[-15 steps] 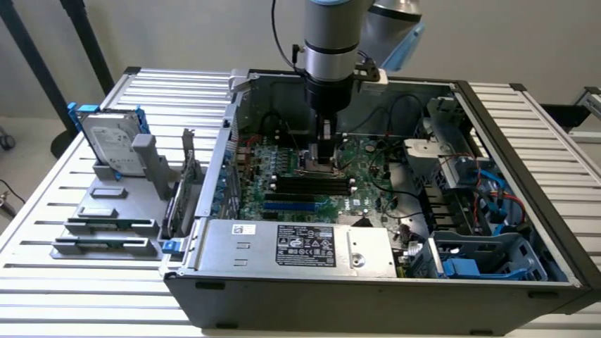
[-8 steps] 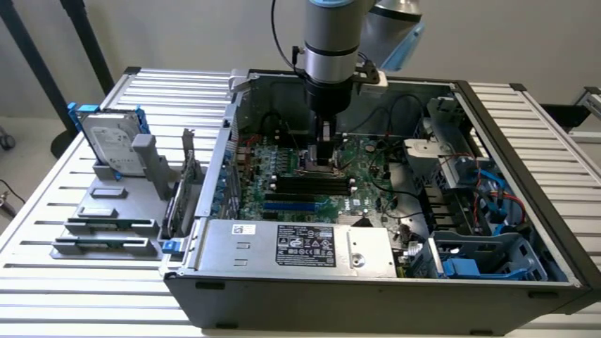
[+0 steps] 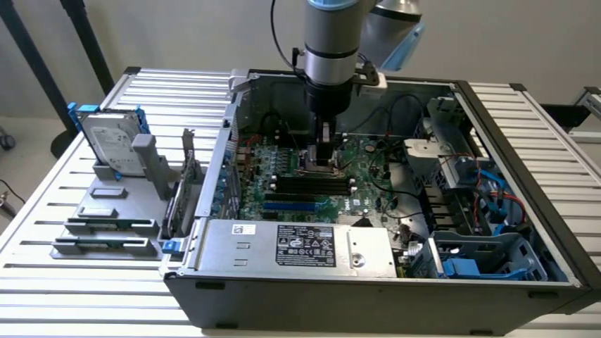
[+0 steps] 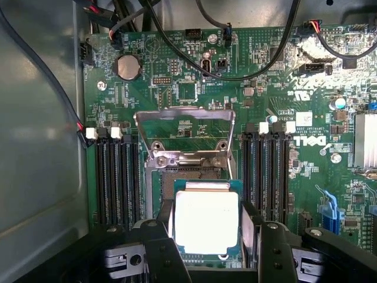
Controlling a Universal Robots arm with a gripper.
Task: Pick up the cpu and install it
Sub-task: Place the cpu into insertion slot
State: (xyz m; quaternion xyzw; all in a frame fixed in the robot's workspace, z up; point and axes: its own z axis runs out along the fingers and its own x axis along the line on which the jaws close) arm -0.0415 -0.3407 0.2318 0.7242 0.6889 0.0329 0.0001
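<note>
The cpu (image 4: 206,221), a small square chip with a bright silver top and a thin green edge, sits between my gripper's (image 4: 207,229) two dark fingers (image 4: 166,233), which press on its two sides. It hangs just over the open socket (image 4: 188,175) on the green motherboard (image 4: 177,88), with the metal load plate (image 4: 184,132) flipped up behind it. In the exterior view my gripper (image 3: 324,163) reaches straight down into the open computer case (image 3: 511,148), low over the board's middle.
Black memory slots (image 4: 115,177) flank the socket on both sides, and black cables (image 4: 235,73) loop above it. Outside the case, a hard drive in a blue frame (image 3: 111,144) stands in a grey holder at the exterior view's left. The power supply (image 3: 300,246) fills the case's front left.
</note>
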